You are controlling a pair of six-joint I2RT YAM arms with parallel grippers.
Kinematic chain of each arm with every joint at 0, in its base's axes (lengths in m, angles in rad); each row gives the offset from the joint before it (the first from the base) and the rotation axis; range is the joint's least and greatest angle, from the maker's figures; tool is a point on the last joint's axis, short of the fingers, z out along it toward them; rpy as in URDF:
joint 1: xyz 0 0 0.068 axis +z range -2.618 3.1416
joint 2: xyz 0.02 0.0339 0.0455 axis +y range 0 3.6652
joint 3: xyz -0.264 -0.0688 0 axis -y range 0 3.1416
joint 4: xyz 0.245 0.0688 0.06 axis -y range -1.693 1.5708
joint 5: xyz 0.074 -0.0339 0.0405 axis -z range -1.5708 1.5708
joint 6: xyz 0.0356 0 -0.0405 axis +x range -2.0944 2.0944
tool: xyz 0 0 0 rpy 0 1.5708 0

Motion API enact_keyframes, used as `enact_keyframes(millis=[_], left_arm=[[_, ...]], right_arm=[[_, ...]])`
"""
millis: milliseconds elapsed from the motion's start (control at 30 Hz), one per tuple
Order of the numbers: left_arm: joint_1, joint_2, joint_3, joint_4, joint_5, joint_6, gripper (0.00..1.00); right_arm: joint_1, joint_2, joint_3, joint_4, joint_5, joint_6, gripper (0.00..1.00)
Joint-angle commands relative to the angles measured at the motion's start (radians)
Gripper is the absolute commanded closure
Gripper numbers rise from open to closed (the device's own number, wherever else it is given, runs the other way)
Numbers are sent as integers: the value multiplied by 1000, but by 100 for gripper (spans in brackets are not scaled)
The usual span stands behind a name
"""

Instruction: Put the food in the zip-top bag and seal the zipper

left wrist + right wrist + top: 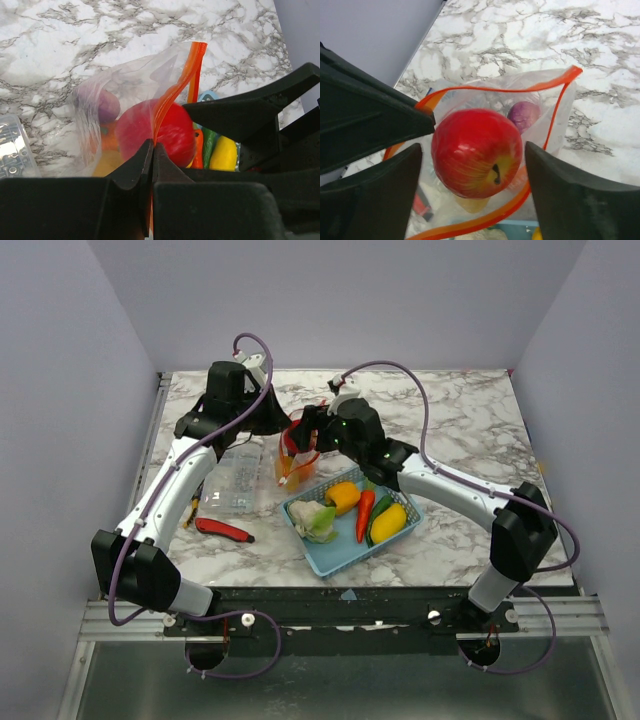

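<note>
Nearest on the bench [450, 430], a blue basket [340, 552] is found holding food: a white-green cabbage [316, 521], an orange pepper [343, 496], a red chilli [365, 515] and a yellow piece [389, 522]. Just behind it the zip-top bag [292, 455] is held up, mouth open. Its zipper [172, 97] is pinched by the left tool [152, 155]. The right tool [472, 155] is spread at the bag mouth, a red apple [475, 150] between its fingers, with a slim gap seen at each side. A purple piece [524, 115] is noted deeper in the bag.

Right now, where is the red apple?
In the right wrist view the red apple is between the right end effector's fingers at the open mouth of the zip-top bag, with a purple toy food beside it.
</note>
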Motion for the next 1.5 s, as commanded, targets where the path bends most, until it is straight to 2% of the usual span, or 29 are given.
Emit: enact_keyframes(millis=[0, 100, 233, 300, 400, 667, 867, 933, 1000, 1100, 1233, 1367, 1467], left_arm=[[1, -16, -5, 20, 30, -3, 100], [1, -13, -2, 15, 19, -1, 100], [0, -10, 3, 5, 11, 8, 100], [1, -12, 3, 3, 6, 11, 100], [0, -12, 7, 1, 4, 12, 100], [2, -19, 14, -3, 4, 15, 100], [2, -11, 66, -34, -22, 14, 100], [2, -15, 122, -68, -32, 4, 100], [2, -31, 166, -85, -39, -11, 100], [2, -65, 182, -77, -60, -63, 100], [2, -75, 54, 28, -38, -128, 100], [9, 55, 27, 11, -25, -121, 100], [20, 115, 85, -15, 68, -135, 100]], right_arm=[[2, 20, 109, -159, -28, -19, 7], [2, 13, 170, -225, -33, 0, 2], [0, -36, 158, -265, 20, 34, 3], [-9, -70, 116, -266, 43, 56, 8], [-24, -113, 37, -234, 47, 74, 22], [-47, -26, 21, -180, -29, 97, 34], [-46, 72, 171, -214, -138, 64, 73], [-47, 71, 234, -234, -191, 33, 97], [-45, 46, 285, -260, -193, 19, 99], [-47, -25, 256, -221, -190, 32, 99], [-48, -67, 110, -122, -170, 86, 100], [-62, 27, 17, -30, -174, 101, 99], [-82, 118, 121, -151, -209, 81, 99]])
